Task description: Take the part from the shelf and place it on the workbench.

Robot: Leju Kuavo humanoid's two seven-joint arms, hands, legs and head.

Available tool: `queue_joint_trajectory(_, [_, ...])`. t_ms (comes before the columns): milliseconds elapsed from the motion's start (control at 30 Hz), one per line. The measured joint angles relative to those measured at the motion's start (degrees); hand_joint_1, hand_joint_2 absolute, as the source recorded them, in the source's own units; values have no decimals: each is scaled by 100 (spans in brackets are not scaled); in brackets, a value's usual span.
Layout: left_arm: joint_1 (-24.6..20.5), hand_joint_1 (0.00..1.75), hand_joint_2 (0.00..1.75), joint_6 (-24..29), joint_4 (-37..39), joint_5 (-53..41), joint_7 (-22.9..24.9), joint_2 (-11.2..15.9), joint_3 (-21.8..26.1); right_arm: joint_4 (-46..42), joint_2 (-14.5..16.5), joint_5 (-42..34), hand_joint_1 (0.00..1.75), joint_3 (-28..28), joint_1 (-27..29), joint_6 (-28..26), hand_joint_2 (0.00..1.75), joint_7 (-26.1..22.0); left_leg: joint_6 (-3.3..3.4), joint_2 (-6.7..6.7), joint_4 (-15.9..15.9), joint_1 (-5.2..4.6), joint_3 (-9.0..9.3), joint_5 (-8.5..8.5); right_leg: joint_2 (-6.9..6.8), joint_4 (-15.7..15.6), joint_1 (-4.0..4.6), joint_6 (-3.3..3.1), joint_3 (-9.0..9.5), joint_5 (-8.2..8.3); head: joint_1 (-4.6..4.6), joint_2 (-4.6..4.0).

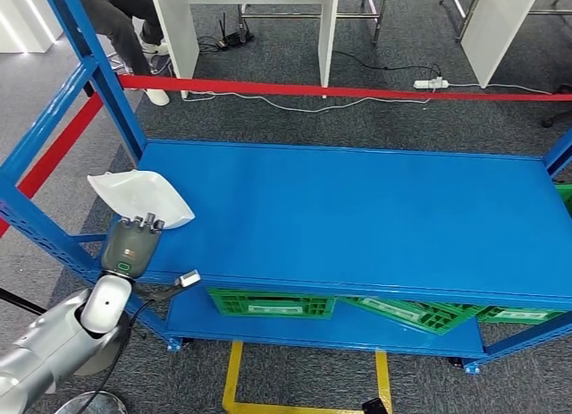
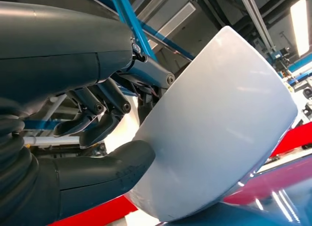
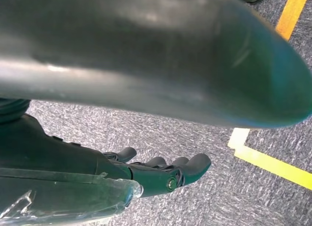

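My left hand holds the white part by its near edge, over the left end of the blue shelf. My right hand hangs down near the floor, holding nothing, fingers loosely out. The part looks smooth and wide. I think it could slip out, because I only pinch its edge.

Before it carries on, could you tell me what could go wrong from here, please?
1. The left hand grips the white part only at one edge, so it might tip or slip free.
2. The part hangs beside the shelf's blue upright and could knock it when lifted away.
3. The right hand hangs over the floor, too far to steady the part.
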Motion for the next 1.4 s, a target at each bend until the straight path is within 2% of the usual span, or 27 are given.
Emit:
queue_joint_trajectory(633, [-35,175,175,61,110,0,-22,-98,-32,0,0,-4,0,0,2,-15,0,-7,0,0,0,0,0,1,1,0,0,0,1,1,0,1])
queue_joint_trajectory(1400, [-150,175,175,-178,81,0,-227,-121,-2,0,0,36,0,-2,-3,2,0,-38,0,0,0,0,0,1,0,0,0,1,0,1,0,-1])
